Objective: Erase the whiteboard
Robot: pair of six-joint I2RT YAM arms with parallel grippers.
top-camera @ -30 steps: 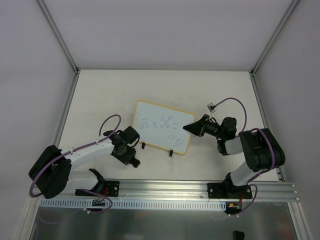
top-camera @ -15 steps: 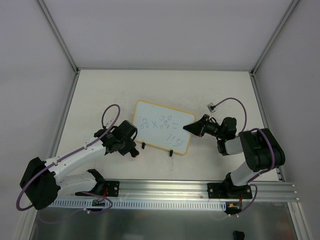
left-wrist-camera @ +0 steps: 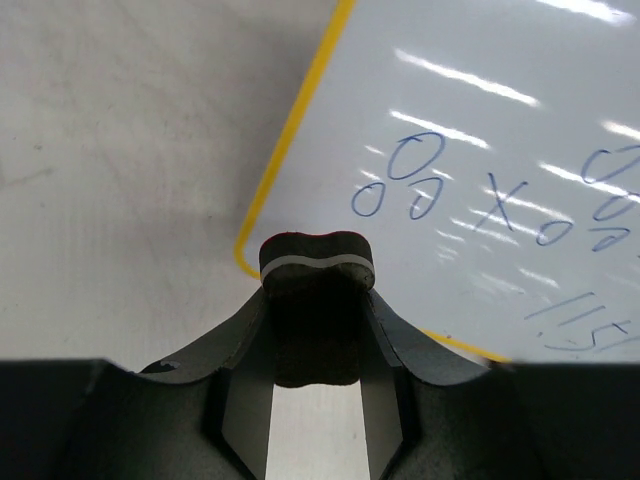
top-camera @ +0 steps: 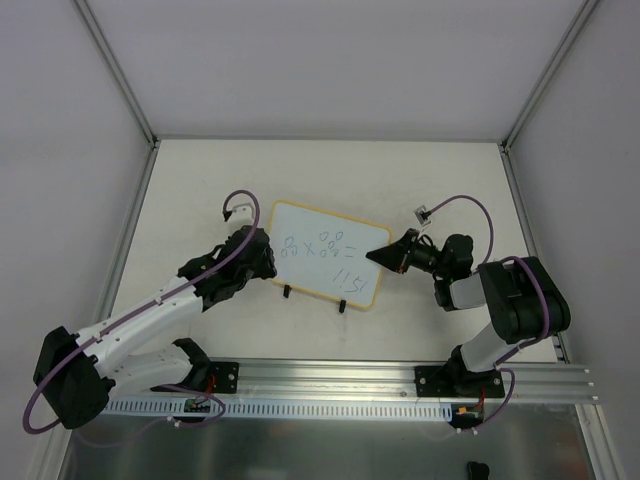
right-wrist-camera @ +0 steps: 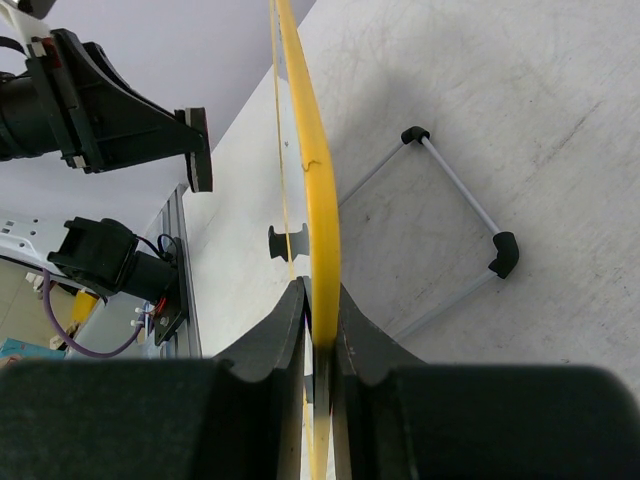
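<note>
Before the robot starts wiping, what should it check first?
1. Eraser clamped in the left gripper: ok.
2. Whiteboard held by the right gripper, jaws pinching its yellow edge: ok.
3. Marks on the board to wipe: ok, blue writing is there.
4. Eraser lined up over the writing: not ok, it sits at the board's corner, beside the marks.
5. Eraser pressing on the board's surface: cannot tell.

White whiteboard (top-camera: 310, 225), yellow frame (right-wrist-camera: 320, 200), blue marks (left-wrist-camera: 412, 185); black eraser (left-wrist-camera: 317, 265).
</note>
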